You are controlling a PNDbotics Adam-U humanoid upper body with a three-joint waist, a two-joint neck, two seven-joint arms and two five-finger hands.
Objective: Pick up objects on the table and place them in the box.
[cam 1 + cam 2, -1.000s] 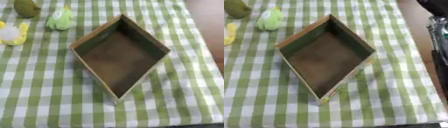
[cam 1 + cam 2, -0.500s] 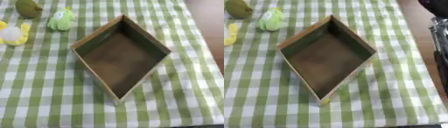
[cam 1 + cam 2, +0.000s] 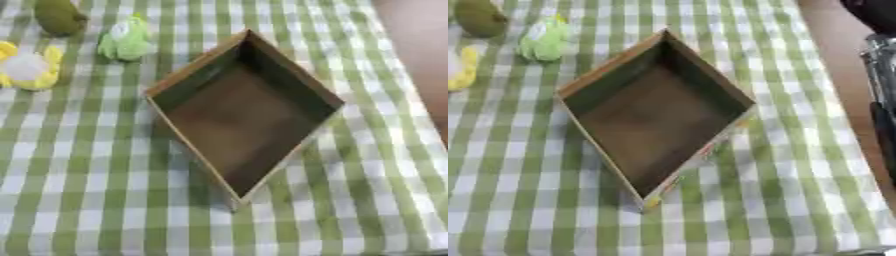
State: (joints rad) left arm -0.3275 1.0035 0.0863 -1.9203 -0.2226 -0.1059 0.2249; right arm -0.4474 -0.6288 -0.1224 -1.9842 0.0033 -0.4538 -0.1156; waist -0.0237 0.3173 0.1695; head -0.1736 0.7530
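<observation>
Three toys — olive one [image 3: 58,16], light-green one [image 3: 125,41], yellow-and-white one [image 3: 28,67] — lie on the checked tablecloth [image 3: 96,170] up-left of the box [image 3: 179,82], apart from it. Right arm [image 3: 881,75] at the right edge; hand state cannot be told.

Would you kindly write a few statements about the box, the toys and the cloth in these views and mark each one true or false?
1. The box is empty. True.
2. The light green toy lies inside the box. False: it lies on the checked cloth, beyond the box's far left side.
3. The yellow and white toy lies to the left of the box. True.
4. The cloth is plain red. False: it is checked green and white.
5. A robot hand is holding the dark olive toy. False: that toy lies untouched at the far left, and the robot arm in view is away at the right edge.
</observation>
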